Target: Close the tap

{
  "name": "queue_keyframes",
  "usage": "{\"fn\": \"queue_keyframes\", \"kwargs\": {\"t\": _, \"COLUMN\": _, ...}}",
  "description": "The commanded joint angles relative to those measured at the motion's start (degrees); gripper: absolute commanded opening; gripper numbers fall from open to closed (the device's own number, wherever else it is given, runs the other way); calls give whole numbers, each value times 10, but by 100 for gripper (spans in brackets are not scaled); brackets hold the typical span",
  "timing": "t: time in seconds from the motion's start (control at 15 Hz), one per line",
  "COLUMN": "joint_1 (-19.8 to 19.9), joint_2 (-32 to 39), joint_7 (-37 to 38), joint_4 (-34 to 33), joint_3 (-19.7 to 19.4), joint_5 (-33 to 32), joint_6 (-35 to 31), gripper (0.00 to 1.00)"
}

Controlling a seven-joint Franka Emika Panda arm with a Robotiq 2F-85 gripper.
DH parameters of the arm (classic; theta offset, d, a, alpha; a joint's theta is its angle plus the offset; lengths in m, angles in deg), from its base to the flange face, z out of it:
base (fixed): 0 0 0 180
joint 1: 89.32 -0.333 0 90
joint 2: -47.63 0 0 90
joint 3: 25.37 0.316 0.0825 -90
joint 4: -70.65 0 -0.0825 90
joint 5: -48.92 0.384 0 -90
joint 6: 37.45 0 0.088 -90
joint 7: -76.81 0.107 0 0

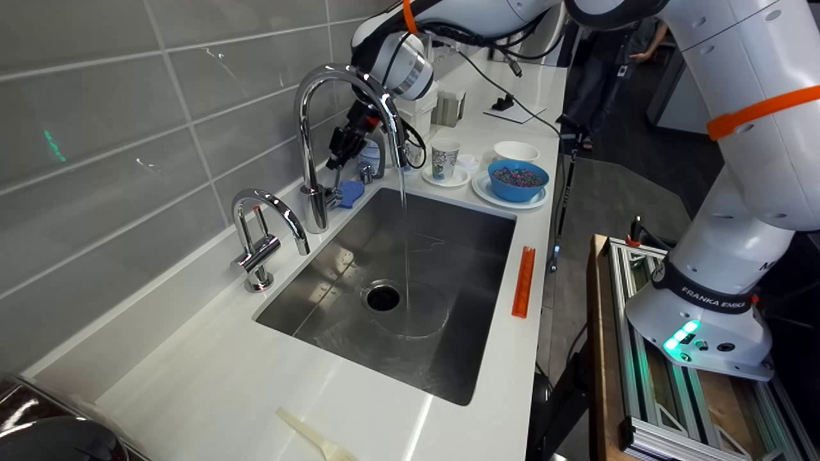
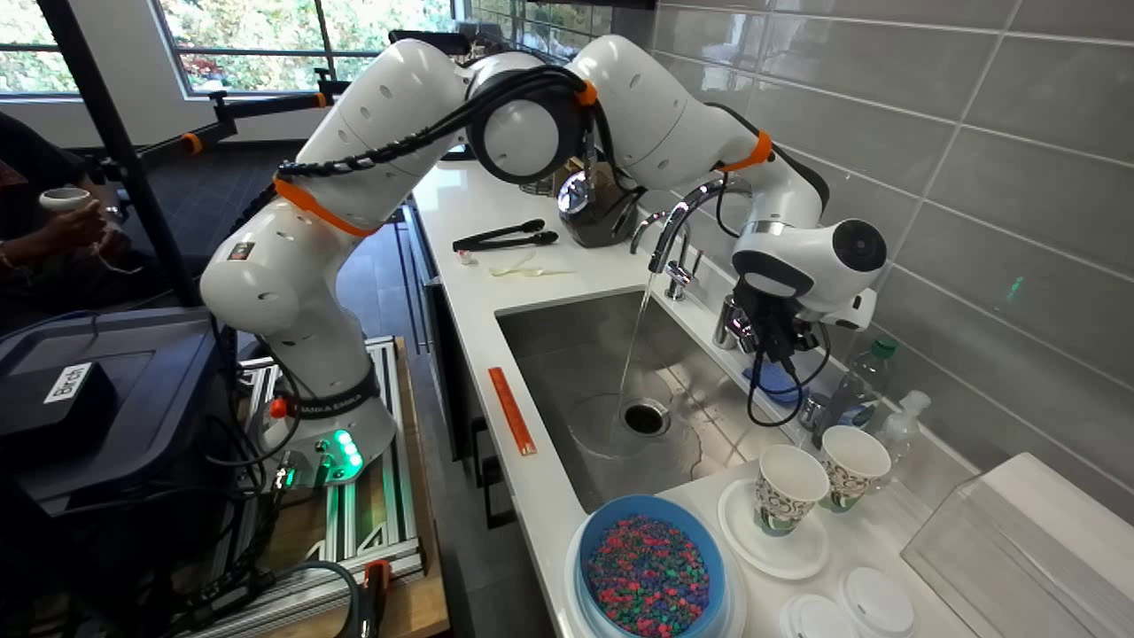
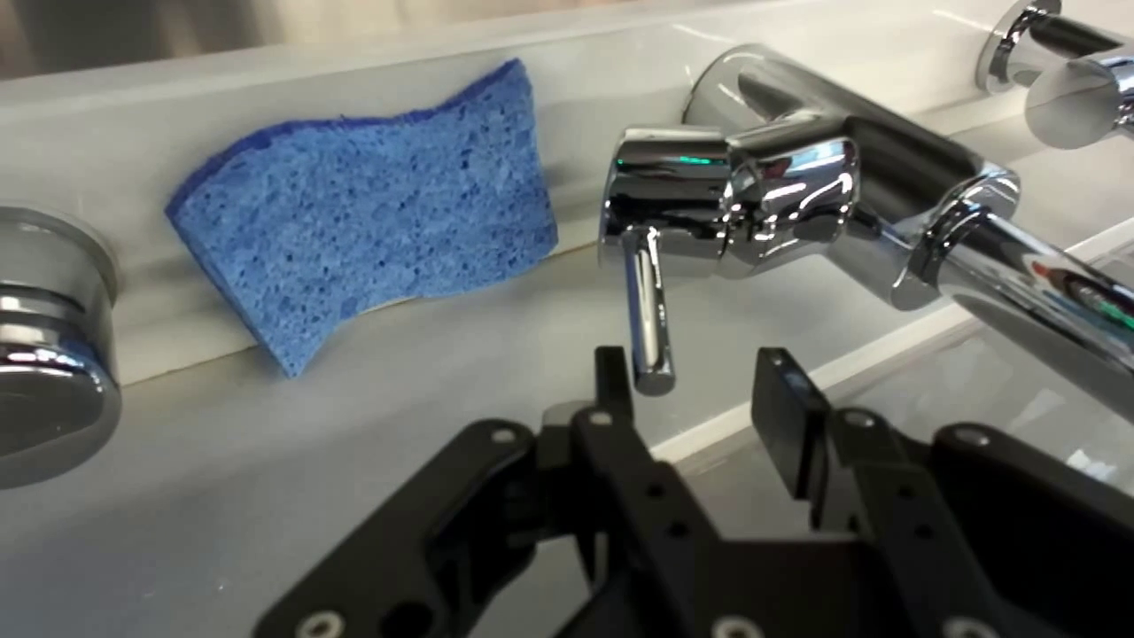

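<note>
The tap is a tall chrome gooseneck at the back edge of the sink. It also shows in an exterior view, and its body shows in the wrist view. Water runs from its spout into the sink. Its thin lever sticks out from the side of the body. My gripper is open beside the tap body. In the wrist view the lever's end appears between the fingers, close to the left one. I cannot tell whether they touch. In an exterior view the gripper points down near the lever.
A short chrome tap stands beside the tall one. A blue sponge and a chrome cap sit by the wall. The sink lies in front. Paper cups, a blue bowl and an orange strip are around it.
</note>
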Motion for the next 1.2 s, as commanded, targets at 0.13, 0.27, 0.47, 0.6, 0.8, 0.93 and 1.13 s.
{"fn": "queue_keyframes", "kwargs": {"t": 0.13, "joint_1": 3, "joint_2": 6, "joint_7": 13, "joint_4": -7, "joint_3": 1, "joint_5": -26, "joint_6": 2, "gripper": 38}}
{"fn": "queue_keyframes", "kwargs": {"t": 0.27, "joint_1": 3, "joint_2": 7, "joint_7": 15, "joint_4": -7, "joint_3": 0, "joint_5": -34, "joint_6": 3, "gripper": 41}}
{"fn": "queue_keyframes", "kwargs": {"t": 0.47, "joint_1": 5, "joint_2": 6, "joint_7": 17, "joint_4": -5, "joint_3": 1, "joint_5": -47, "joint_6": 4, "gripper": 40}}
{"fn": "queue_keyframes", "kwargs": {"t": 0.6, "joint_1": 6, "joint_2": 6, "joint_7": 18, "joint_4": -5, "joint_3": 4, "joint_5": -54, "joint_6": 6, "gripper": 16}}
{"fn": "queue_keyframes", "kwargs": {"t": 0.8, "joint_1": 7, "joint_2": 5, "joint_7": 19, "joint_4": -4, "joint_3": 7, "joint_5": -64, "joint_6": 7, "gripper": 5}}
{"fn": "queue_keyframes", "kwargs": {"t": 0.93, "joint_1": 8, "joint_2": 0, "joint_7": 22, "joint_4": 0, "joint_3": 9, "joint_5": -68, "joint_6": 9, "gripper": 8}}
{"fn": "queue_keyframes", "kwargs": {"t": 1.13, "joint_1": 8, "joint_2": -7, "joint_7": 23, "joint_4": 8, "joint_3": 10, "joint_5": -73, "joint_6": 10, "gripper": 6}}
